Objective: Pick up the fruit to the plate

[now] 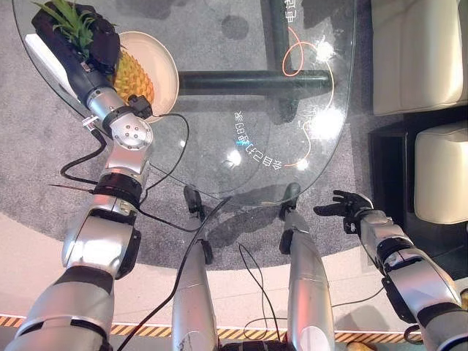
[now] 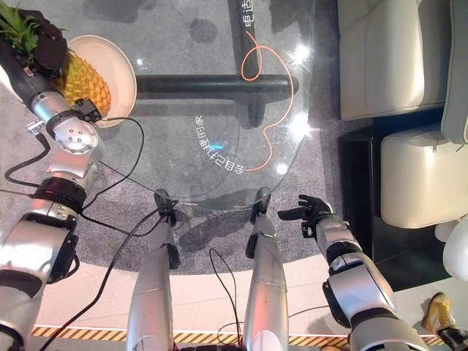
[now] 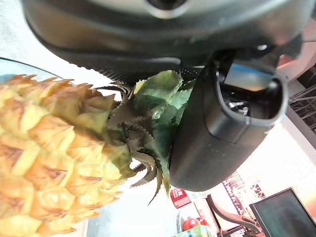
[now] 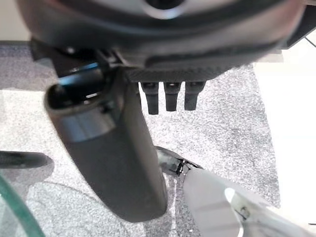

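1. My left hand is curled round the leafy crown of the pineapple at the far left of the glass table; its body hangs over the plate.
2. I cannot tell whether the fruit already rests on the plate or hangs just above it.
3. To finish well, I would lower it gently until the plate takes the weight, keeping it toward the plate's middle, not the rim.
4. I would loosen my grip only once it lies steady, since it may roll.
5. My right hand idles at the near right, off the table, fingers loosely spread and holding nothing.
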You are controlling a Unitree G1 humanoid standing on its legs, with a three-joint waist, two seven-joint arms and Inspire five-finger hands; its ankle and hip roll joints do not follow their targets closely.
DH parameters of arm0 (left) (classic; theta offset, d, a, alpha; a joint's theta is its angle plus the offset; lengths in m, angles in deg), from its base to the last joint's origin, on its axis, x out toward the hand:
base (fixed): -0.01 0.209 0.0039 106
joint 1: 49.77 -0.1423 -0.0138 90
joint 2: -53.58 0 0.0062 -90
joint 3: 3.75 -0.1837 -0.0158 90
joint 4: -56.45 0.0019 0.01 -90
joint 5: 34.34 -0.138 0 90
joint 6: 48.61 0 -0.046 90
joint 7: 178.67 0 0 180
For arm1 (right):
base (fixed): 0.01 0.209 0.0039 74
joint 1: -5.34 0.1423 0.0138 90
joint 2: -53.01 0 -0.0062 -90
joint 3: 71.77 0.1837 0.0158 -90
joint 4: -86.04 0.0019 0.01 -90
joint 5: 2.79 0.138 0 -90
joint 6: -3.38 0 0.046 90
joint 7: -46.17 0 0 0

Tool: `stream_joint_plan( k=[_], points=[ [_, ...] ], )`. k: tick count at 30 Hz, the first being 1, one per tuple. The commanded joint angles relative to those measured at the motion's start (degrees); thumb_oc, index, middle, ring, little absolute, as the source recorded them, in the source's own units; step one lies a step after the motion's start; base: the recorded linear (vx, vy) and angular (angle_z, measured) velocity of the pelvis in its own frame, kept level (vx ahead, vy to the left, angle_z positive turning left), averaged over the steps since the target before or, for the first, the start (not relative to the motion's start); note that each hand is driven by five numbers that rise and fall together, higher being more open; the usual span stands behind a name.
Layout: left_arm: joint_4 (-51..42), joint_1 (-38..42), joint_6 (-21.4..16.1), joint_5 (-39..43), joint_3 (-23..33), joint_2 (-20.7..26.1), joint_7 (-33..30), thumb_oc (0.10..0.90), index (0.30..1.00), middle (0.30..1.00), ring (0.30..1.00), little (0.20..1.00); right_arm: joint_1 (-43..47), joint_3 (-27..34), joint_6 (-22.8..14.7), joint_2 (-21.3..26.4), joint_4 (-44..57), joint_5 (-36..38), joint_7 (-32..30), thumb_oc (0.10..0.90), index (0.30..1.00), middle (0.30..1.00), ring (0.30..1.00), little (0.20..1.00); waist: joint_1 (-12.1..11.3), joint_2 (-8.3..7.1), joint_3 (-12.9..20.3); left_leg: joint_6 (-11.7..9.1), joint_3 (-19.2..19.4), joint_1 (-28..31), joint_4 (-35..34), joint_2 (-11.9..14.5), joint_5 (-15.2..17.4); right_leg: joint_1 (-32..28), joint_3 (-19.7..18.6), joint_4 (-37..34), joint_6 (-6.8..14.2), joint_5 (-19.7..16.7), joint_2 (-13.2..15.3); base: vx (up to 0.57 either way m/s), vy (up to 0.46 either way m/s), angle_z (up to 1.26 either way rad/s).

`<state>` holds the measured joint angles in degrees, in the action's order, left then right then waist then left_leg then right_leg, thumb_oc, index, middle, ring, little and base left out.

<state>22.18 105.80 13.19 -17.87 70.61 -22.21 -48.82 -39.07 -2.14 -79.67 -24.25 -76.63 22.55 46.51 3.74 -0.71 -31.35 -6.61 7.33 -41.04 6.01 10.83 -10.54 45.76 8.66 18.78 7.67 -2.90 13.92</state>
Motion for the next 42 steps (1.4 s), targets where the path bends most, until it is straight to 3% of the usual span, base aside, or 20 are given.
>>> stream_joint_plan(
  k=[1,18,21,23,36,42],
  points=[
    [0.41,10.87,-4.77,-4.63,-1.11,6.93,-0.98,0.1,0.3,0.3,0.3,0.2,-0.06,-1.4,0.97,2.18,-1.76,0.17,0.32,0.8,0.9,0.9,0.9,0.9,-0.6,-1.71,1.55,-2.71,-2.53,-2.79,8.12,1.87,6.15,0.05,0.11,-0.87,1.27,0.42,0.71,0.0,0.0,0.0],
    [2.15,14.84,-3.85,-5.9,-3.49,7.43,-1.74,0.1,0.3,0.3,0.3,0.2,-0.3,-1.97,0.59,1.82,-1.05,0.63,0.2,0.8,0.9,0.9,0.9,0.9,-0.01,-3.1,1.55,-2.86,-2.44,-3.54,8.47,2.13,6.14,0.64,-0.13,-1.23,1.41,-0.22,0.14,0.0,0.0,0.0],
    [2.5,14.98,-3.79,-5.6,-3.66,7.67,-1.75,0.16,0.352,0.352,0.352,0.26,-0.37,-2.03,0.52,1.98,-0.87,0.7,0.29,0.8,0.9,0.9,0.9,0.9,0.03,-3.1,1.55,-2.85,-2.47,-3.54,8.33,2.09,6.1,0.71,-0.14,-1.34,1.4,-0.3,0.19,0.0,0.0,0.0],
    [2.92,15.09,-3.56,-5.5,-3.7,7.79,-1.6,0.248,0.427,0.427,0.427,0.348,-0.47,-2.05,0.29,1.84,-0.89,0.67,0.15,0.8,0.9,0.9,0.9,0.9,0.02,-3.07,1.55,-2.81,-2.52,-3.59,8.24,2.0,6.06,0.81,-0.18,-1.4,1.4,-0.36,0.18,0.0,0.0,0.0],
    [3.75,14.32,-3.37,-5.36,-3.49,8.26,-1.46,0.366,0.528,0.528,0.528,0.466,-0.56,-2.06,0.22,2.09,-0.79,0.98,-0.06,0.8,0.9,0.9,0.9,0.9,-0.13,-3.1,1.55,-2.79,-2.55,-4.04,8.21,1.91,5.96,1.06,-0.03,-1.83,1.5,-0.68,0.3,0.0,0.0,0.0],
    [4.0,14.16,-3.75,-4.88,-3.62,8.38,-1.15,0.383,0.542,0.542,0.542,0.483,-0.35,-1.98,0.07,2.28,-0.98,0.97,0.1,0.8,0.9,0.9,0.9,0.9,-0.22,-3.07,1.55,-2.76,-2.59,-4.11,8.15,1.9,5.95,1.04,0.06,-2.03,1.54,-0.76,0.37,0.0,0.0,0.0]
  ],
)
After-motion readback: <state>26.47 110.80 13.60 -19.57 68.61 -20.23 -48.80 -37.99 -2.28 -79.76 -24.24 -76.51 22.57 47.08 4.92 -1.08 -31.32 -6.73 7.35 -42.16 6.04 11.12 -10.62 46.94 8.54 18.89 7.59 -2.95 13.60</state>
